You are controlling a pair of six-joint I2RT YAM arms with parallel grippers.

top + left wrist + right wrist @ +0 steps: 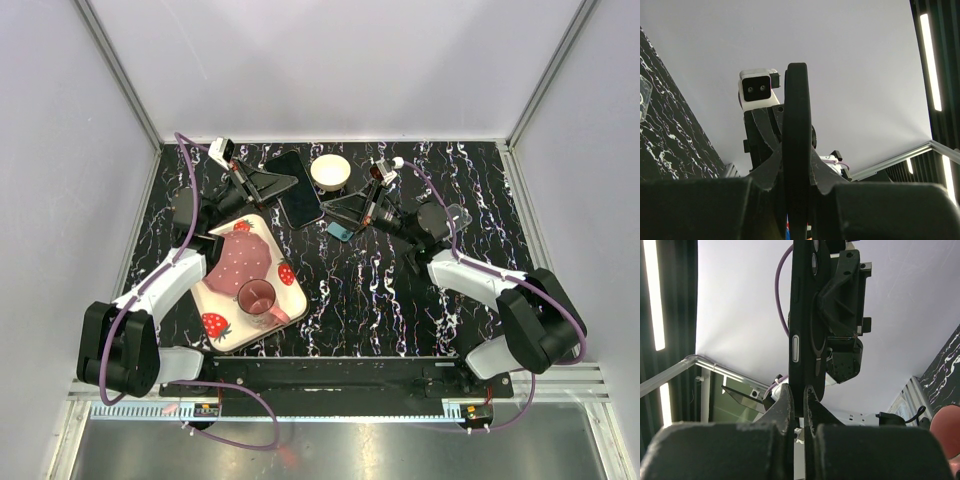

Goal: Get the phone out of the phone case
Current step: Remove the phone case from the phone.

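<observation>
This is a robotics lab test cell. A black, white-veined marble-pattern tabletop point(400, 300) sits boxed in by pale grey panel walls point(330, 60) on aluminium frame posts point(119, 75). Two black-and-white robot arms point(165, 285) trailing purple cables point(188, 165) are bolted at its near edge.

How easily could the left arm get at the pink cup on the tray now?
Probably not yet: the left gripper is shut on the cased phone. The pink cup stands uncovered on the tray beside that arm.
</observation>
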